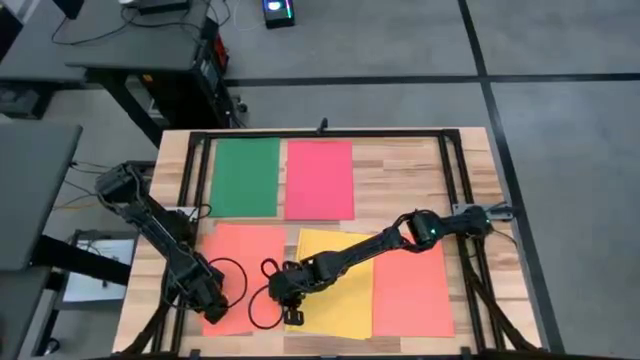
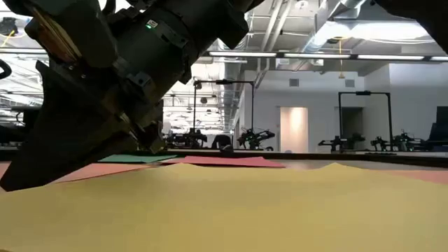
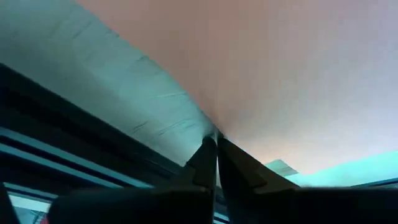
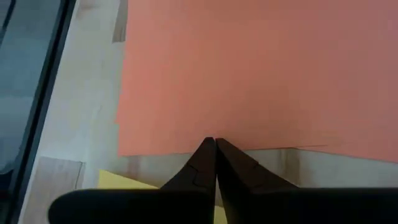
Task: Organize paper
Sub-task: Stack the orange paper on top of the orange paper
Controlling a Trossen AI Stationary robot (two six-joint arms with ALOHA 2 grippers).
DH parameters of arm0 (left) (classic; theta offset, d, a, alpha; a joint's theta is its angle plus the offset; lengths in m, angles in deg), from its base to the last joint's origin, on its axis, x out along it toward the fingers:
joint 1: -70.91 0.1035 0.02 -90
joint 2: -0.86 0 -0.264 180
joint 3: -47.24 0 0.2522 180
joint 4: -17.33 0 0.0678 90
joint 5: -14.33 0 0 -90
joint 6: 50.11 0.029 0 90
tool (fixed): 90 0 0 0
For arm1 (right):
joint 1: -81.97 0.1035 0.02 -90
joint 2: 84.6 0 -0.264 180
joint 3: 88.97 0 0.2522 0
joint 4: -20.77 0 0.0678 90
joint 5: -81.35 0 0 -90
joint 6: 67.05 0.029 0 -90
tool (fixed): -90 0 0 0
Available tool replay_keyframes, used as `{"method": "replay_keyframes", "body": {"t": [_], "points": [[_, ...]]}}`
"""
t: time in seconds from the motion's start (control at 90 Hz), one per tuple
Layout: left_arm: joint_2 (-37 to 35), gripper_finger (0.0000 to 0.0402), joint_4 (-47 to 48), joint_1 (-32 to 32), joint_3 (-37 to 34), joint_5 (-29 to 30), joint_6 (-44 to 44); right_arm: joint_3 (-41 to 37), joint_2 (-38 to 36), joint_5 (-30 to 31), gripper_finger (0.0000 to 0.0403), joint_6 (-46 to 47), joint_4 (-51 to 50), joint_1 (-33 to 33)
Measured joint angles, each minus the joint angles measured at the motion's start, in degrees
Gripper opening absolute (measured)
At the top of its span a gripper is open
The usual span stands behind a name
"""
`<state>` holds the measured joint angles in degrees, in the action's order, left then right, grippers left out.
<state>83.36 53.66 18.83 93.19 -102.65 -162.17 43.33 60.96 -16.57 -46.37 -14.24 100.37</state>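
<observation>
Several sheets of paper lie on the wooden table. A green sheet (image 1: pixel 246 176) and a pink-red sheet (image 1: pixel 319 178) lie side by side at the far side. An orange sheet (image 1: pixel 243 270), a skewed yellow sheet (image 1: pixel 340 290) and another orange sheet (image 1: pixel 412 290) lie at the near side. My left gripper (image 1: pixel 210 300) is shut at the left orange sheet's near left part. My right gripper (image 1: pixel 290 302) is shut at the yellow sheet's near left corner (image 4: pixel 121 180), fingers pointing toward the left orange sheet (image 4: pixel 261 74). My left gripper pinches the left orange sheet by its edge (image 3: pixel 214 127) between its two shut fingers. The paper rises around the fingertips and fills the view beyond them; the rest of the sheet lies on the table. My right gripper is low over the yellow sheet's corner; whether it touches the paper cannot be told.
A black frame (image 1: pixel 200 180) runs round the table's working area. Black cable loops (image 1: pixel 262 300) lie between the two grippers. The yellow sheet (image 2: pixel 245 210) overlaps the right orange sheet's left edge. Bare wood (image 1: pixel 400 180) shows right of the pink-red sheet.
</observation>
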Motion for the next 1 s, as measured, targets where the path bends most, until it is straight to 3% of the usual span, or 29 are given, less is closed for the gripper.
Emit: {"method": "replay_keyframes", "body": {"t": [0.667, 0.844, 1.0], "points": [[0.0, 0.0, 0.43, 1.57, 0.04, 0.01, 0.1, 0.0, 0.0, -0.02, 0.0, -0.18, 2.37, 0.45], [0.0, 0.0, 1.04, 1.05, 0.22, -0.15, -0.32, 5.3, 0.0, 0.08, 0.0, -3.59, -8.56, 0.43], [0.0, 0.0, 0.9, 0.72, 0.24, -0.31, -0.38, 6.76, -0.25, 0.48, 0.0, -4.24, -8.78, 1.75]]}}
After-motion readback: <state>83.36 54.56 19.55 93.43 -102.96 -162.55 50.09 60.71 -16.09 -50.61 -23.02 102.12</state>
